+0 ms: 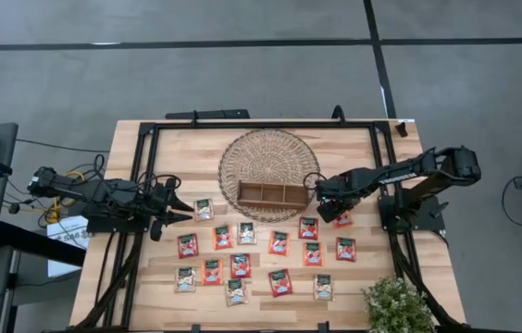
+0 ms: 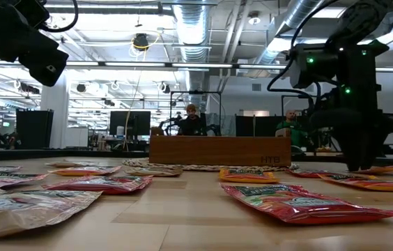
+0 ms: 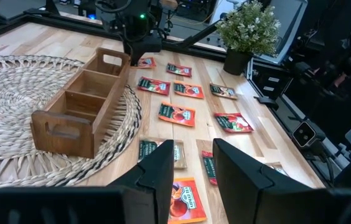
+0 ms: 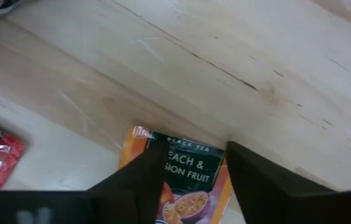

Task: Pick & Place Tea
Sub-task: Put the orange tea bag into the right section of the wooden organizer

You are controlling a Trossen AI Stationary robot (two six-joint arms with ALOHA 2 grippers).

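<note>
Several flat tea sachets [image 1: 241,265], red or cream with green, lie in loose rows on the near half of the wooden table. My right gripper [image 1: 333,205] is open and low by the tray's right end. Its fingers point down and stand on either side of an orange sachet [image 4: 191,163], which lies flat. The low view shows this gripper [image 2: 355,162] down at table level. My left gripper [image 1: 176,205] is open and hovers above the table's left side, next to a cream sachet [image 1: 204,209]. In the left wrist view more sachets [image 3: 177,114] lie beyond its fingers. My right gripper comes from above, with one finger [image 4: 139,174] over each side edge of the orange sachet's top end [image 4: 163,138]. The sachet lies flat on the table. I cannot tell whether the fingers touch it.
A brown wooden three-compartment tray [image 1: 272,193] stands on a round woven mat [image 1: 247,153] at the table's far middle. A potted plant [image 1: 396,305] sits at the near right corner. Black frame rails [image 1: 242,124] run along the table's edges. People sit in the room behind.
</note>
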